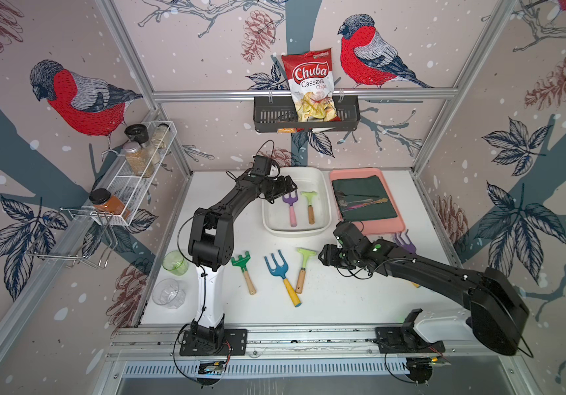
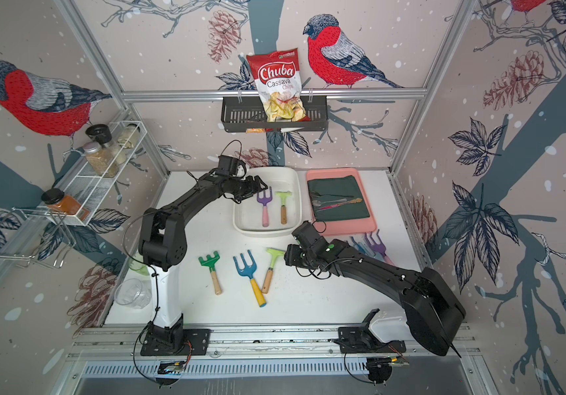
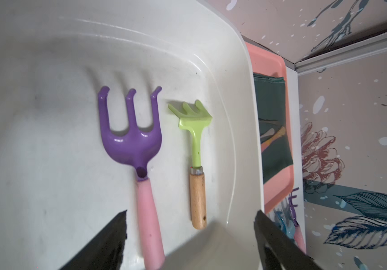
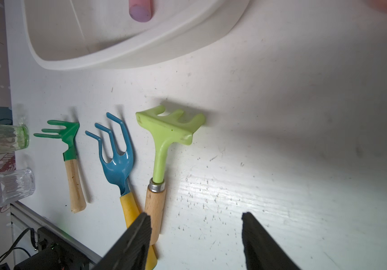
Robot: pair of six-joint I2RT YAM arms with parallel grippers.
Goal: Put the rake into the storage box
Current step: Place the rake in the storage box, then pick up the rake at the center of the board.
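Left wrist: purple rake (image 3: pixel 130 140) inside storage box (image 3: pixel 246 93) rim

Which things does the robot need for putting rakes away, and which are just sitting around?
For the job: white box; purple rake and light green rake in it; dark green rake, blue rake and other light green rake on the table; left gripper and right gripper, both open.

Just lying about: pink tray, chips bag, black basket, spice jars, green cup, clear cup.

Purple rake (image 1: pixel 290 204) lies flat in white storage box (image 1: pixel 295 231).
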